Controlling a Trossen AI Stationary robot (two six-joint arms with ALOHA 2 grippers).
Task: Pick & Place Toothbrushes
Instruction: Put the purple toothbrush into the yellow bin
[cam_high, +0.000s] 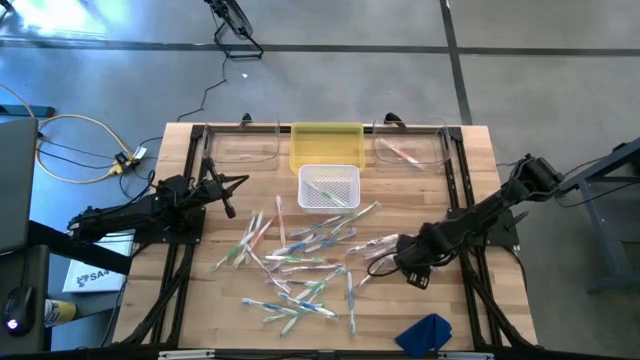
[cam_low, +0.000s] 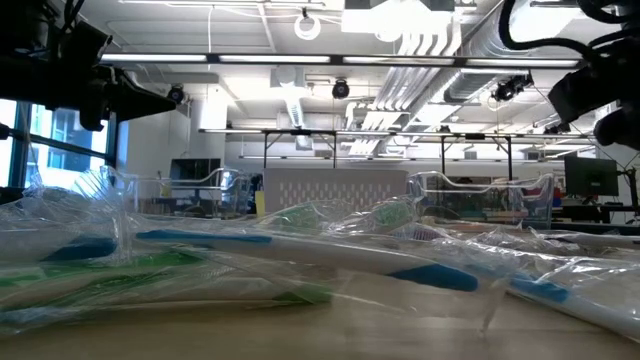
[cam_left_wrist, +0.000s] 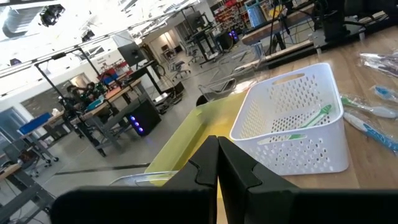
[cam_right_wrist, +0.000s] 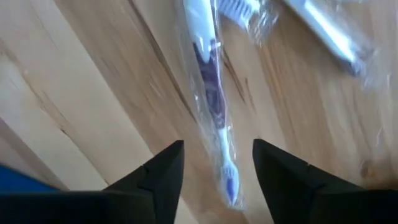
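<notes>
Wooden table (cam_high: 180, 300) carries a loose scatter of wrapped toothbrushes (cam_high: 300, 262) across its middle, too many and too overlapped to count surely; roughly two dozen or more show from above. One white perforated basket (cam_high: 329, 187) stands at the far side and holds at least one green-handled brush (cam_left_wrist: 308, 120). Behind it lies one yellow tray (cam_high: 325, 142), flanked by two clear bins (cam_high: 245, 145), one on each side; the right-hand bin (cam_high: 408, 148) has a brush or two in it. One blue cloth (cam_high: 428, 331) lies at the near edge.

The right claw (cam_high: 385, 262) is down at the right edge of the scatter, fingers apart, straddling one wrapped brush with a purple handle (cam_right_wrist: 214, 99) that lies on the wood between them, not gripped.

The left claw (cam_high: 232, 184) hovers left of the basket, its fingers together and holding nothing.
</notes>
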